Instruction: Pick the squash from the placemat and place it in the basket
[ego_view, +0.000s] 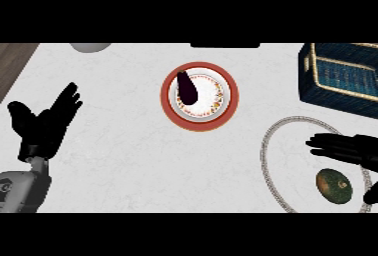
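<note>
Right at the bottom edge sits the squash (334, 185), round and green-brown, on the pale round placemat (272, 165). Just above it hovers the right robot hand (347, 148). Its fingers are straight and spread, pointing left across the placemat, and it holds nothing. A dark bit of thumb shows at the far right edge, beside the squash. So the squash lies below the palm, a little toward the robot's body, between the fingers and the thumb. It is not touching the robot hand yet, as far as I can tell.

The squash looks almost round, only a bit longer up and down, so I think the robot hand can close on it from most sides. My guess is that the robot hand has to drop down and pull back a little before it can curl around it.

The dark woven basket (341, 77) stands past the robot hand, farther from the squash and still on the right side of the counter (125, 140).

The left robot hand (46, 122) is well apart from the squash, far to its left, open with fingers up, resting. So the right one is much nearer, and this looks like its job.
</note>
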